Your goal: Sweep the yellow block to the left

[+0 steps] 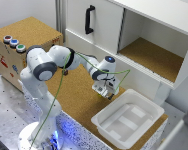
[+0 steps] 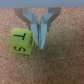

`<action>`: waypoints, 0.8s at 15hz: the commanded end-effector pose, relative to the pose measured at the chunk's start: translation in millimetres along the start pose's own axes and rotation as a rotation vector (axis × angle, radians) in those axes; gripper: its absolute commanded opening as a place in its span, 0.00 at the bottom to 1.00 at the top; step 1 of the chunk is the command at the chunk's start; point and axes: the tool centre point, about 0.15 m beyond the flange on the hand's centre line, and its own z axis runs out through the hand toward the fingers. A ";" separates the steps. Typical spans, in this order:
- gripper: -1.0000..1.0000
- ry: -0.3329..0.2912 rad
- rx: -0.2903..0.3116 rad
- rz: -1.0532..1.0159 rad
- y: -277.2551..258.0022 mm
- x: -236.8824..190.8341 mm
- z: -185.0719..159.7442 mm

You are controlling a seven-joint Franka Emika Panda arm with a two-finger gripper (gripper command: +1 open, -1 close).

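Observation:
The yellow block is a small bright cube with dark letters on its faces, resting on the cork board. My gripper is a little above the cork, with one finger right beside the block in the wrist view. The jaws stand close together with nothing between them. In the exterior view the gripper hangs low over the cork board, just beyond the tray's far corner. The block does not show in that view.
A white tray sits on the cork towards the exterior view's right, close to the gripper. Behind stands a white cabinet with an open compartment. A cork-topped box with coloured buttons is at the exterior view's left.

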 end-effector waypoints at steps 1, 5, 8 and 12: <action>0.00 -0.039 0.010 0.016 -28.2 13.4 16.0; 0.00 -0.055 0.005 0.025 -44.7 15.3 21.0; 0.00 -0.060 0.006 0.024 -63.9 20.8 20.4; 0.00 -0.068 0.020 0.005 -90.5 24.1 17.3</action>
